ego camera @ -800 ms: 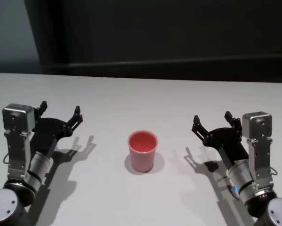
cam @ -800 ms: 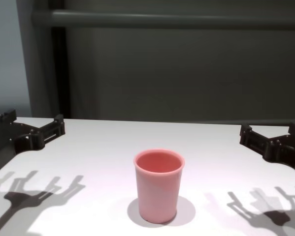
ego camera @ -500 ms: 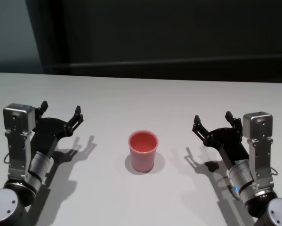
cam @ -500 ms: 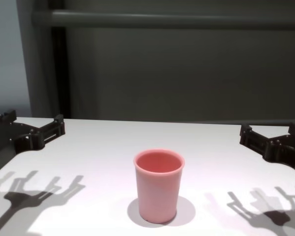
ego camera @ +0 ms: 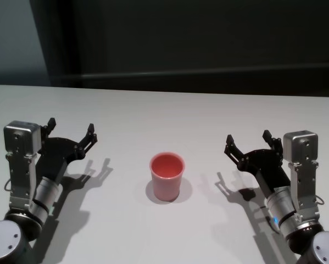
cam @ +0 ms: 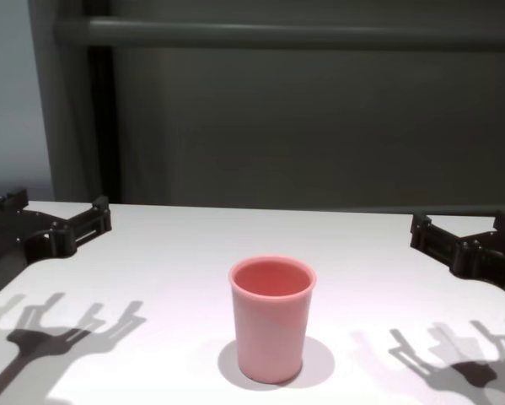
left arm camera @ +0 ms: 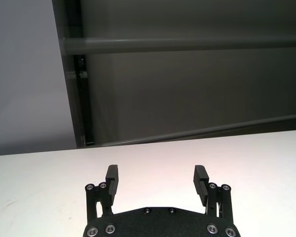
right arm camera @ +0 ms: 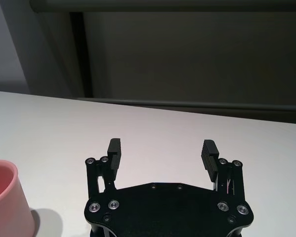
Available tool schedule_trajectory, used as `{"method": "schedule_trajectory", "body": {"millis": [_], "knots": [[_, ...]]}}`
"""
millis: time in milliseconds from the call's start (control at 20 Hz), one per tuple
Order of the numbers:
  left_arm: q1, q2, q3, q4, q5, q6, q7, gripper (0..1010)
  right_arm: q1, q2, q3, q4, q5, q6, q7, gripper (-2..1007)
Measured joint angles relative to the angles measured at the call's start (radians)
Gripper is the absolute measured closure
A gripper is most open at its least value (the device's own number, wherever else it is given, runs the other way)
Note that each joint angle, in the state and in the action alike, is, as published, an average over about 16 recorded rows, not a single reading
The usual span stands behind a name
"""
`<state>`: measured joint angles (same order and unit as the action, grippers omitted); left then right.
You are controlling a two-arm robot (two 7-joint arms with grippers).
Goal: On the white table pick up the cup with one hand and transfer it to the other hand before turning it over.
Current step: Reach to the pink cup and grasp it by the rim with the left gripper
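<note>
Here, left gripper [ego camera: 71, 132] and right gripper [ego camera: 250, 143] raised, jaws wide, flanking cup [ego camera: 166, 176]

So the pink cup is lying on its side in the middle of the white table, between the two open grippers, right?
Not quite: the cup stands upright on its base, mouth up, as the chest view shows. The rest holds: it sits mid-table, apart from the open left gripper and open right gripper on either side.
</note>
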<state>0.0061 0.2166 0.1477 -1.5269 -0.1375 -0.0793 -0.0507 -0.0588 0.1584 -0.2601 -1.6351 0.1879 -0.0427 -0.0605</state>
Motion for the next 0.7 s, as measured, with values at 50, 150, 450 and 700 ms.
{"method": "schedule_trajectory", "body": {"millis": [50, 150, 450, 700], "knots": [[0.0, 0.0, 0.0, 0.0, 0.0, 0.0, 0.0, 7, 0.0, 0.0, 0.0, 0.0, 0.0, 0.0, 0.0, 3], [0.0, 0.0, 0.0, 0.0, 0.0, 0.0, 0.0, 7, 0.0, 0.0, 0.0, 0.0, 0.0, 0.0, 0.0, 4], [0.0, 0.0, 0.0, 0.0, 0.0, 0.0, 0.0, 7, 0.0, 0.0, 0.0, 0.0, 0.0, 0.0, 0.0, 4], [0.0, 0.0, 0.0, 0.0, 0.0, 0.0, 0.0, 7, 0.0, 0.0, 0.0, 0.0, 0.0, 0.0, 0.0, 4]]}}
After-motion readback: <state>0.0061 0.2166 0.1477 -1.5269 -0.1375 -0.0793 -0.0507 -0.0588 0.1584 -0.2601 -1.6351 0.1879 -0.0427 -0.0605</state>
